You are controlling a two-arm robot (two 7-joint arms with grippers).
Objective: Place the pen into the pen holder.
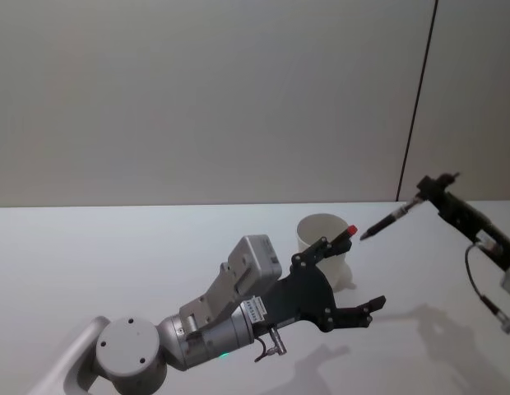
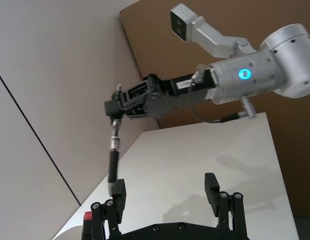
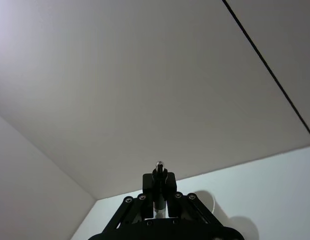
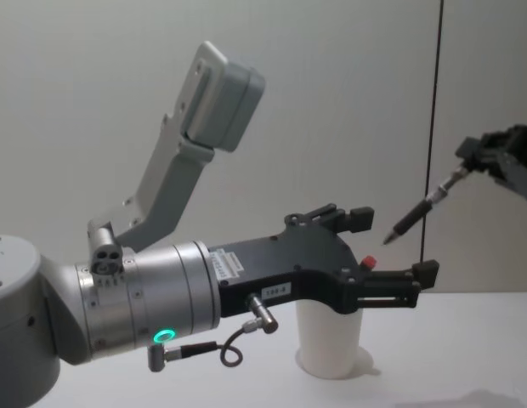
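While right gripper (image 1: 425, 188) jaws clamp pen (image 1: 391, 219) top, tip slants down toward cup (image 1: 322, 243) on worktop (image 1: 115, 263); left gripper (image 1: 360, 270) jaws wide open, empty, beside cup.

Support surface: plain white table (image 1: 115, 255), matte, running back to a grey wall. One object stands directly on it: white paper cup, the pen holder (image 1: 320, 234), upright, tapered, open end up. In the chest view its base (image 4: 329, 344) sits flat on the tabletop, right of centre. Soft shadows fall on the table to the right of the cup
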